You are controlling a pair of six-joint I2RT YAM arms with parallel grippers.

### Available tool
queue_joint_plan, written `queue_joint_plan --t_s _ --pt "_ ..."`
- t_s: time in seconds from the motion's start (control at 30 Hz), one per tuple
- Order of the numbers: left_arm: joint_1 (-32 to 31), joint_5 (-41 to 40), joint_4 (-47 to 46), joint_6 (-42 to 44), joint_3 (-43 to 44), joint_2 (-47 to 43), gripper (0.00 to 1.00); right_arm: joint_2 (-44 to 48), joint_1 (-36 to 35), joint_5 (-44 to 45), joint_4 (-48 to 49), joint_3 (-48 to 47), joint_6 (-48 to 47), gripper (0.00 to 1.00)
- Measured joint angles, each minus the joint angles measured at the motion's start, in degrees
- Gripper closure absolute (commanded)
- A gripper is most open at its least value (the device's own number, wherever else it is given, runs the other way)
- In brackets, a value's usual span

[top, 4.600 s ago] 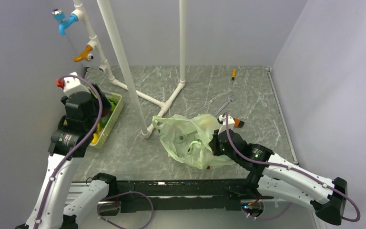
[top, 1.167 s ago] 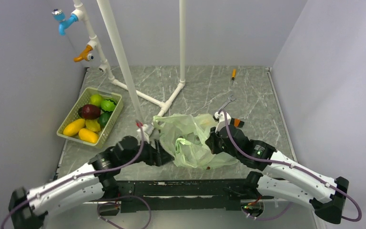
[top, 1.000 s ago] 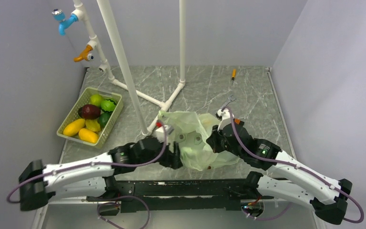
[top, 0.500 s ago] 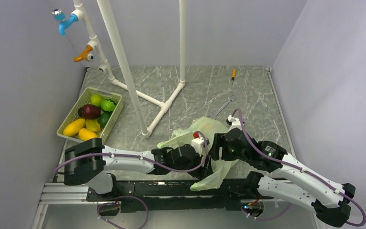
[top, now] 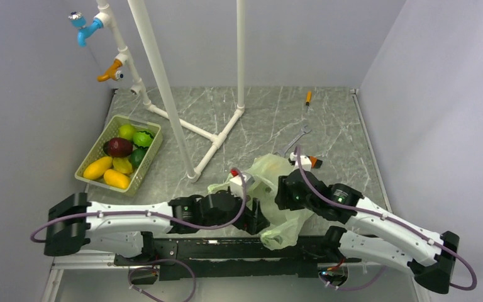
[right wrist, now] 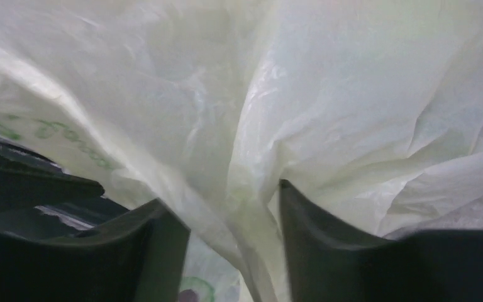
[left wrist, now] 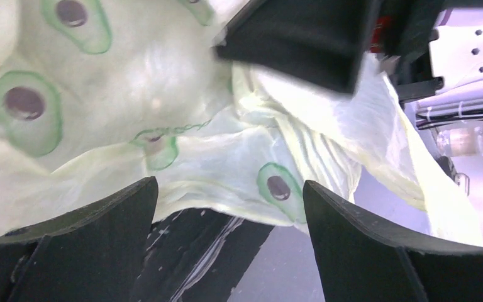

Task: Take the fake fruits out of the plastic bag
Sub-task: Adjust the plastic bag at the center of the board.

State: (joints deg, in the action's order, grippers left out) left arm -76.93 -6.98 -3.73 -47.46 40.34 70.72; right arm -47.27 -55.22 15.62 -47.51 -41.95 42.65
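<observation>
Bag: thin, crinkly, pale-green plastic bag [top: 270,189] with little avocado pictures lies bunched up near the front edge of the grey marble bench [top: 270,119], between the two arms, with one end hanging over the edge.
Fruits: shiny toy fruits [top: 121,157] (yellow, green and one dark red) sit in the pale-green slotted basket [top: 153,148] at the left, well apart from the bag.
Step in hand: checking the bag for any fruit left inside; I judge the job is nearly done, since no fruit shows in or through the bag.
Left tool: the left tool [left wrist: 229,214] has its two black fingers wide apart, with bag film just in front of them and nothing held.
Right tool: the right tool [right wrist: 233,220] has its fingers apart too, with a fold of the bag hanging between them, not pinched.
Next move: I think one tool must pinch the film and lift, so the bag opens and shows if it is empty (thin plastic slips easily).
Writing: faint green letters show on the bag in the right wrist view, too blurry to read; no brand name can be made out.
</observation>
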Motion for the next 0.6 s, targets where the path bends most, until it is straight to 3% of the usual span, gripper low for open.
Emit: queue_joint_plan --t_s 0.2,0.4,0.6 --pt "-0.2 -5.0 1.0 0.3 -6.9 -9.6 0.07 9.2 0.0 0.5 6.9 2.8 -4.5 0.97" --pt "-0.2 -7.1 -0.3 2.1 -6.9 -9.3 0.06 9.5 0.0 -4.9 14.6 3.3 -11.9 1.00" --pt "-0.2 -10.0 -1.7 1.8 -6.6 -4.5 0.07 8.5 0.0 -19.9 21.0 2.9 -16.6 1.00"
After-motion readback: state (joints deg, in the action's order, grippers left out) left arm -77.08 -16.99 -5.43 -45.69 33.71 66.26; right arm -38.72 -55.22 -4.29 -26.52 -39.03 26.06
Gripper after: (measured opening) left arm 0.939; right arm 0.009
